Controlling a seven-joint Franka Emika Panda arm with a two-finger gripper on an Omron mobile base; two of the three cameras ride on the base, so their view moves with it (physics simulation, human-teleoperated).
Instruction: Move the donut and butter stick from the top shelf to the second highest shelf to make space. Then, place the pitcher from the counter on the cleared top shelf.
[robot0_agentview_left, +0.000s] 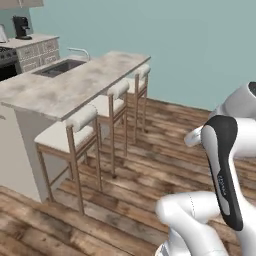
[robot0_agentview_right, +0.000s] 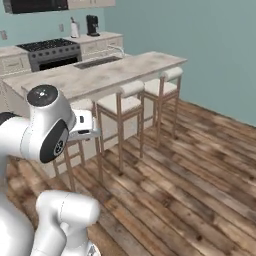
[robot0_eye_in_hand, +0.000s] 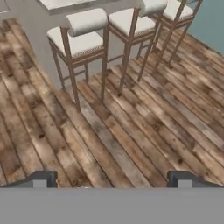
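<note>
Gripper released, jaws spread wide over bare wood floor, holding nothing. Three white-cushioned bar stools stand in a row tucked against the counter, whose marbled top carries a sink.

Your arm is folded up close to the base, its white links bent at the dark elbow joint. Your pincer points down and forward, with both dark fingertips set wide apart at the bottom of the hand view, and nothing sits between them.
</note>
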